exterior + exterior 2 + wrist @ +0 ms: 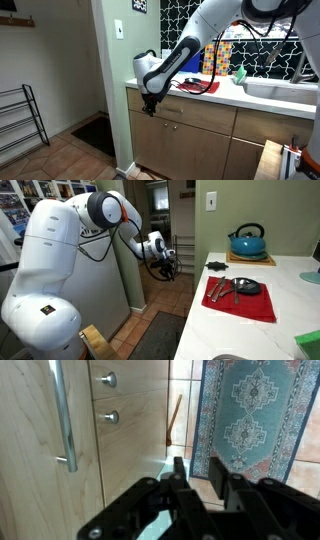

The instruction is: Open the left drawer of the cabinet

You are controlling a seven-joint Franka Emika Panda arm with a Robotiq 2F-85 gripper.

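**Robot gripper hangs at left drawer of kitchen cabinet**

The left drawer (pixel 195 116) sits at the top of the wooden cabinet (pixel 180 150), directly under the white countertop (pixel 228 96). Its front stands slightly out from the cabinet face. The gripper (pixel 150 104) hangs in front of the drawer's left end, close to the wood; whether it touches cannot be told from here. In the wrist view the gripper (pixel 196 463) has its two dark fingers (pixel 178 468) spread apart and grasping nothing, with only pale floor tile and a rug corner in the gap. Beyond them that view takes in a long metal bar handle (pixel 62 415) on a pale wood front, two round knobs (pixel 107 379) on the panels beside it, and a patterned rug (pixel 250 415) on the floor. The white arm (pixel 60 270) bends toward the cabinet from its bulky base. On the countertop lies a red mat (pixel 262 306) carrying silver utensils, and a blue kettle (pixel 247 242) stands behind it near the wall. A wire rack (pixel 20 120) stands well apart from the cabinet, against the far wall
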